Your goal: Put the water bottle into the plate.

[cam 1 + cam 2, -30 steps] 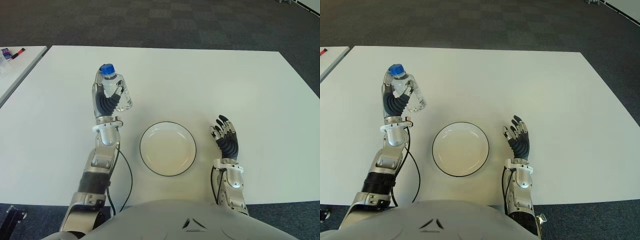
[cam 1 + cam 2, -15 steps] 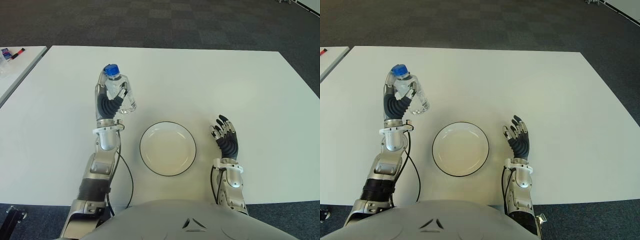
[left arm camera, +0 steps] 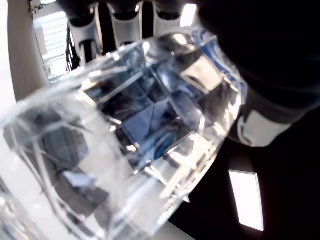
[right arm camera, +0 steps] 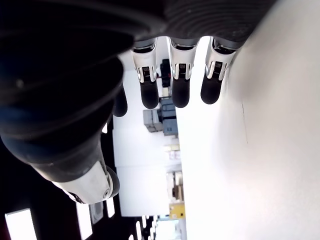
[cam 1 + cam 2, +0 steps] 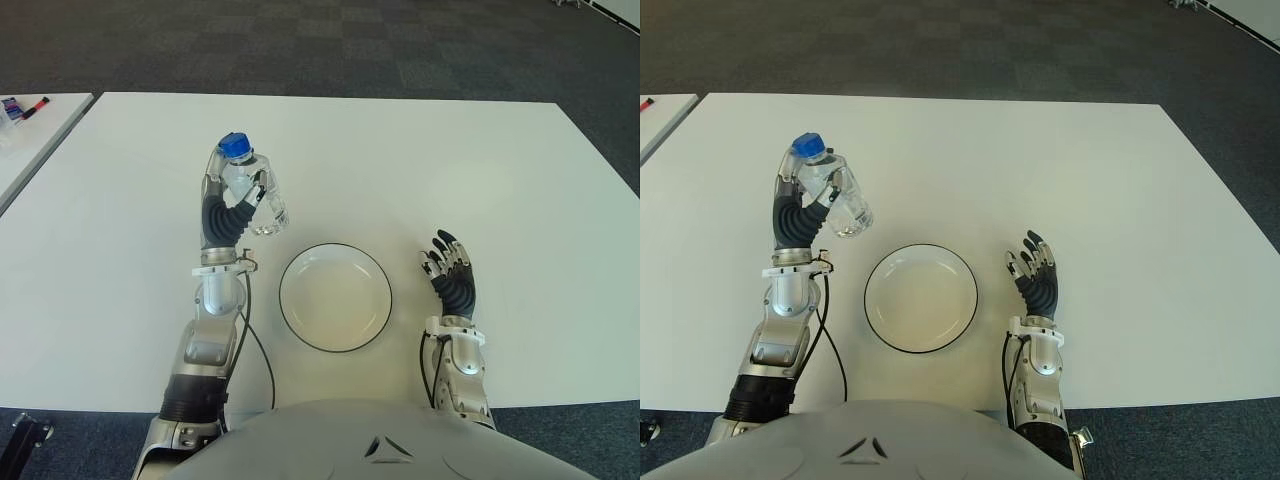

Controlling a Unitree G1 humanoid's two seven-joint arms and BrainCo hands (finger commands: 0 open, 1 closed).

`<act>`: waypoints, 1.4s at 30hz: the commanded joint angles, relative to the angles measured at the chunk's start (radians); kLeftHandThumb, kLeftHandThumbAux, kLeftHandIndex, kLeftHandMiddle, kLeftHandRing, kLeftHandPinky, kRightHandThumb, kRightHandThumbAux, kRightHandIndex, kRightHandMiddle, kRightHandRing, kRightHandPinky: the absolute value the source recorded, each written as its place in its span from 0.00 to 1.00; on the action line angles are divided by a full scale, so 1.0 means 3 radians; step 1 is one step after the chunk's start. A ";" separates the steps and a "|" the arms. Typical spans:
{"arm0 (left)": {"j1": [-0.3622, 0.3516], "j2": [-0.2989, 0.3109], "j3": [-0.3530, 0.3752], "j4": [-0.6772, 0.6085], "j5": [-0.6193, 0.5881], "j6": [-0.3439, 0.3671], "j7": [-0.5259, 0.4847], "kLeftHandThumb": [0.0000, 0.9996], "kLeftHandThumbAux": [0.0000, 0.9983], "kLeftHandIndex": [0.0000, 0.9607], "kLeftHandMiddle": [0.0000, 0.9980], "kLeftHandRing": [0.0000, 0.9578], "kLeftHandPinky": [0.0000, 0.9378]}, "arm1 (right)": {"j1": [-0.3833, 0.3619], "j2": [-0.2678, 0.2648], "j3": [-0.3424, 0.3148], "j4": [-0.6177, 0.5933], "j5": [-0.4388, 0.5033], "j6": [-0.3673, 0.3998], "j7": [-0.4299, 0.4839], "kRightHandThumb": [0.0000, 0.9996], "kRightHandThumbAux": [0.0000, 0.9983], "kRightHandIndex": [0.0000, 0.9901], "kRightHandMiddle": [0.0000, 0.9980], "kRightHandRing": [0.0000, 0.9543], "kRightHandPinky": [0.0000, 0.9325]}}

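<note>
My left hand [image 5: 232, 200] is shut on a clear water bottle [image 5: 257, 195] with a blue cap [image 5: 234, 146]. It holds the bottle upright, slightly tilted, in the air just left of and beyond the plate. The left wrist view is filled by the clear bottle [image 3: 135, 145]. A white plate [image 5: 335, 297] with a dark rim lies on the white table [image 5: 420, 160] in front of me, with nothing in it. My right hand [image 5: 449, 270] shows to the right of the plate with its fingers [image 4: 172, 80] spread and holding nothing.
A second white table [image 5: 30, 130] stands at the far left with a red marker [image 5: 36, 103] on it. A black cable [image 5: 250, 340] runs along my left forearm. Dark carpet lies beyond the table's far edge.
My left hand has carried the bottle to the right and a little nearer, toward the plate. The right hand has stayed where it was.
</note>
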 commanded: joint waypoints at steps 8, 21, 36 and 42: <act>0.0154 -0.0087 -0.0083 -0.0217 0.0022 -0.0037 -0.0112 1.00 0.67 0.29 0.38 0.51 0.47 | 0.0083 0.0032 0.0006 0.0098 0.0000 0.0239 -0.0023 0.48 0.78 0.18 0.13 0.11 0.16; 0.0289 -0.0121 -0.0212 -0.0383 0.0360 0.0094 -0.0089 1.00 0.64 0.28 0.43 0.51 0.48 | 0.0085 0.0031 0.0012 0.0110 -0.0003 0.0230 -0.0022 0.49 0.77 0.18 0.13 0.11 0.17; 0.0405 -0.0196 -0.0500 -0.0386 0.0344 0.0127 -0.0179 1.00 0.63 0.29 0.44 0.52 0.49 | 0.0063 0.0040 0.0020 0.0164 -0.0012 0.0200 -0.0025 0.47 0.78 0.18 0.13 0.11 0.16; 0.0399 -0.0173 -0.0589 -0.0277 0.0385 0.0071 -0.0180 1.00 0.63 0.29 0.43 0.53 0.50 | 0.0059 0.0048 0.0022 0.0183 -0.0016 0.0180 -0.0030 0.47 0.78 0.18 0.13 0.11 0.16</act>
